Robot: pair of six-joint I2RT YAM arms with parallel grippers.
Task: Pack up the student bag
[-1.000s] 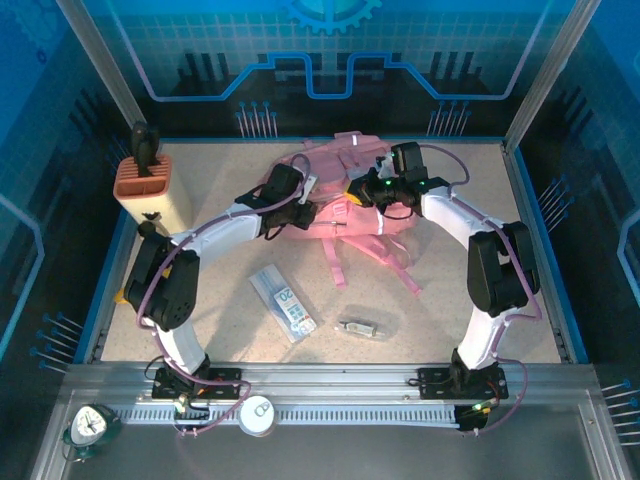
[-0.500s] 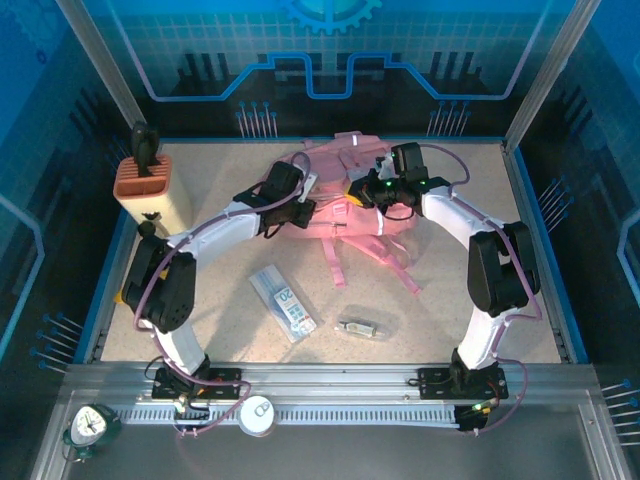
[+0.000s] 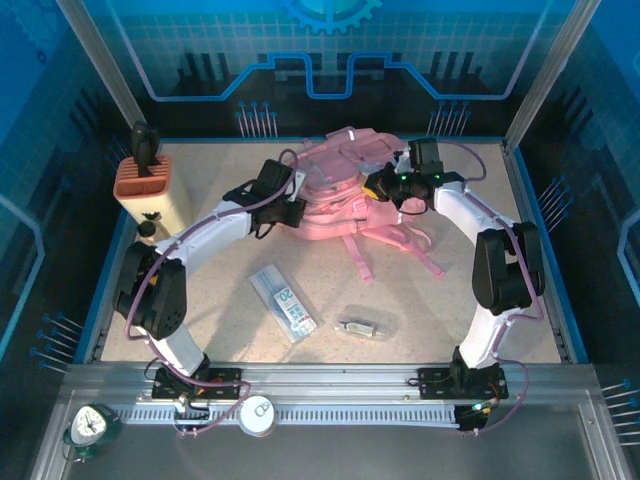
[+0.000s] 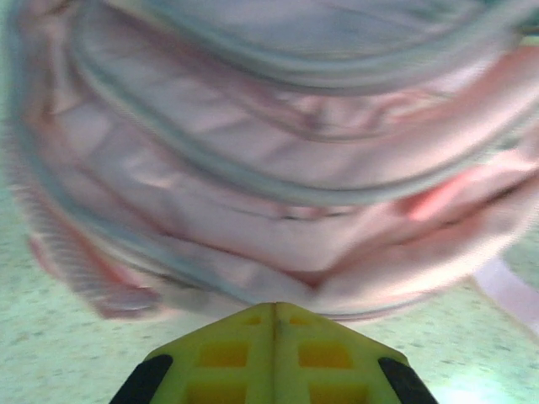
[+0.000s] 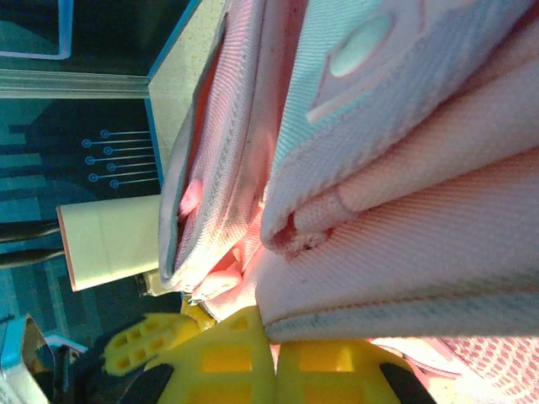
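Top external view showed the student bag (image 3: 335, 190) slumped on the table (image 3: 200, 290) between the two grippers. The left gripper (image 3: 297, 203) was at one flank and the right gripper (image 3: 378, 186) at the opposite one, with the straps trailing toward the arm bases. In the left wrist view the left gripper's yellow fingers (image 4: 227, 362) were pressed together, tips just short of the bag's lowest seam. I judged nothing to be pinched there, though the blur made that unsure. In the right wrist view the right gripper was likewise closed, and pink cloth bulged straight out of its tips, so it held the bag.

The right gripper's pinch probably served to lift or spread the soft fabric so an opening could be found. Nothing seemed packed yet: a flat packet (image 3: 285, 303) and a small clear item (image 3: 360, 326) lay well behind both grippers, nearer the bases. The packet's blue label carried print too small to read. An oval patch (image 5: 358, 46) on the bag was blank.
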